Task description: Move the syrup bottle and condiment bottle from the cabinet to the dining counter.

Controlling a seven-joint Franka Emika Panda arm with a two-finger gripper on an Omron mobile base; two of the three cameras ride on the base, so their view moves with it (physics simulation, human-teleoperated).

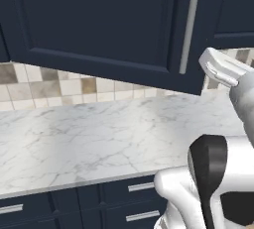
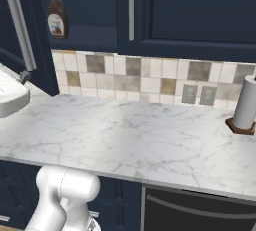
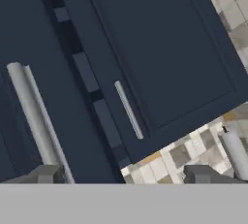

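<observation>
My gripper (image 3: 125, 173) stands wide, holding nothing, its fingertips (image 3: 46, 173) apart at a silver handle (image 3: 34, 116) of the cabinet (image 3: 160, 48). Below me the marble worktop (image 2: 125, 135) runs bare to a tiled wall (image 2: 150, 77), with a paper roll (image 2: 246, 106) at its right end. Up in the open cabinet, the syrup bottle (image 2: 57, 16) stands upright on the shelf.

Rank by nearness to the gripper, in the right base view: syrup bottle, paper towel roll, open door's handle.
1. Open door's handle, beside the gripper, far left.
2. Syrup bottle, in the cabinet, upper left.
3. Paper towel roll, far right.
</observation>
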